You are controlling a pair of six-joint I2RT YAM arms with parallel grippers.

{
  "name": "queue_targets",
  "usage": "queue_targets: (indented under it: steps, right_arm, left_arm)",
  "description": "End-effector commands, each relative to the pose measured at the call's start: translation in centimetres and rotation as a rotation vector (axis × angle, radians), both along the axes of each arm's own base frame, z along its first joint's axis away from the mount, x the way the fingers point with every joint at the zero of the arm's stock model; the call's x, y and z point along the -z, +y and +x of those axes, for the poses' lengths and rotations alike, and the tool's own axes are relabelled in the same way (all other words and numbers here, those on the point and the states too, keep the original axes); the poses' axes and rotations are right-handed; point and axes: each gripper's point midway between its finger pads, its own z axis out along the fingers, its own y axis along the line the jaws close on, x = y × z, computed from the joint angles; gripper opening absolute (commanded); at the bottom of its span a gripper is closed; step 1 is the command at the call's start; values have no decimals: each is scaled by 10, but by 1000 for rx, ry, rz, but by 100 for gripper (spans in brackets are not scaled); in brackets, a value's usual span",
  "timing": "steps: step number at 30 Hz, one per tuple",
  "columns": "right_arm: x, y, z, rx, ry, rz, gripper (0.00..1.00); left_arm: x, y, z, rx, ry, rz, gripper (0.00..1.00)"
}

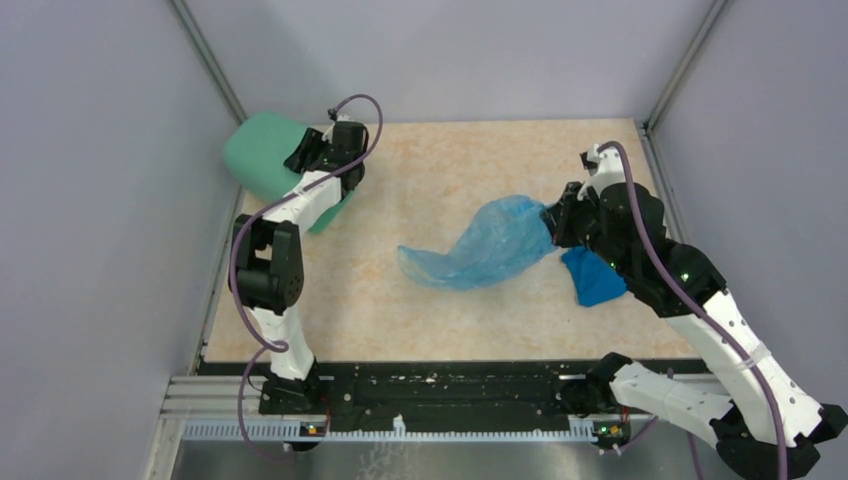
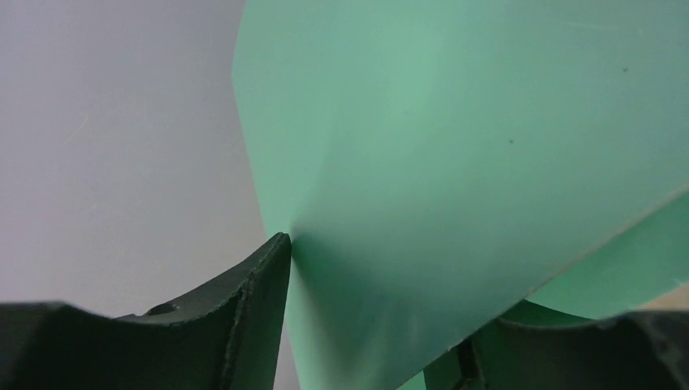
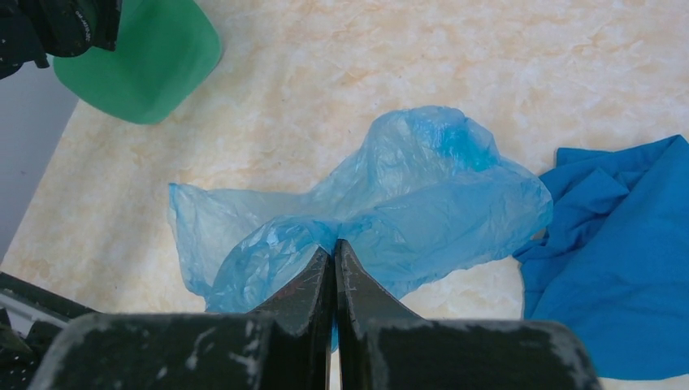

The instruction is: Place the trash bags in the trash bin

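The mint-green trash bin (image 1: 262, 152) is tipped on its side at the far left corner of the table. My left gripper (image 1: 312, 155) is open at its wall; the left wrist view shows the green wall (image 2: 455, 162) between the two dark fingers, which are wide apart. The light blue trash bag (image 1: 492, 243) lies crumpled at the middle right of the table. My right gripper (image 1: 552, 218) is shut on the bag's right end; in the right wrist view the film (image 3: 406, 203) bunches at the closed fingertips (image 3: 334, 250). The bin also shows there (image 3: 142, 61).
A darker blue cloth (image 1: 594, 277) lies flat on the table just right of the bag, under my right arm, and shows in the right wrist view (image 3: 626, 252). Grey walls close in the left, back and right sides. A black rail runs along the near edge.
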Motion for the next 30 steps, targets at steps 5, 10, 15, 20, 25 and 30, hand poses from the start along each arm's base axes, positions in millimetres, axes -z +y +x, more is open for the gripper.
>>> queue_targets:
  steps: [5, 10, 15, 20, 25, 30]
  right_arm:
    - [-3, 1, 9, 38, -37, 53, 0]
    - [-5, -3, 9, 55, -48, 46, 0]
    - [-8, -8, 8, 70, -56, 41, 0]
    - [-13, -15, 7, 94, -68, 29, 0]
    - [-22, -24, 4, 117, -84, 10, 0]
    - [-40, -31, -1, 119, -117, 16, 0]
  left_arm:
    - [5, -3, 16, -14, -54, -71, 26]
    - [-15, -13, 13, 14, -84, -109, 3]
    - [-32, -35, 4, 58, -103, -140, 0]
    - [-51, -60, -8, 102, -133, -236, 0]
    - [-63, -87, -23, 157, -138, -347, 0]
    - [-83, -123, -39, 241, -153, -566, 0]
